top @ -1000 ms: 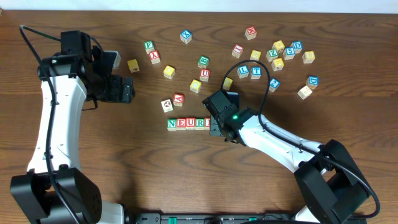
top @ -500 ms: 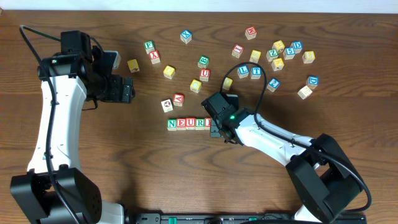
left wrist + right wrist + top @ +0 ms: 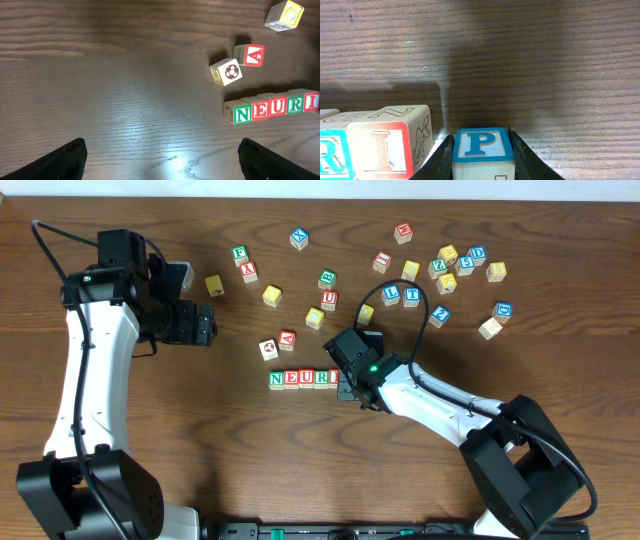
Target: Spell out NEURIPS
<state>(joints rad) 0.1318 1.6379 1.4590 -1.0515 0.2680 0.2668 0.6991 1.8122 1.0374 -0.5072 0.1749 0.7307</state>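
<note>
P: you hold the blue P [image 3: 482,142] clamped in the right end effector [image 3: 482,159], at the right end of the row. It is just beside the I [image 3: 385,145] but not touching it, because one finger [image 3: 439,160] stands in the gap between them. From overhead the arm hides it.
P facing: the letter face is on the side facing away from the robot, not up like the I's. A cube has no long axis of its own. You cannot tell whether it rests on the desk [image 3: 520,60] yet.
Row: NEURI [image 3: 302,378] lies cube against cube. Its long axis runs left to right across the overhead view, and it reads upright from the robot's side.
Just changed: over the last second the right arm's elbow and rear links have swung in toward the row, and the end effector has crept slightly leftward. The row and the left arm have not moved.
Meaning: this looks like the final closing-in of the sixth letter. Five stand, P is nearly home, and S is left.
Next: the finger beside the I needs room to open on release, so expect a small gap to push shut.
Left end effector [image 3: 161,162]: jaws spread wide and empty, over bare desk left of the row.
S: likely among the loose cubes [image 3: 447,254] further back, which are too small to read from overhead.
</note>
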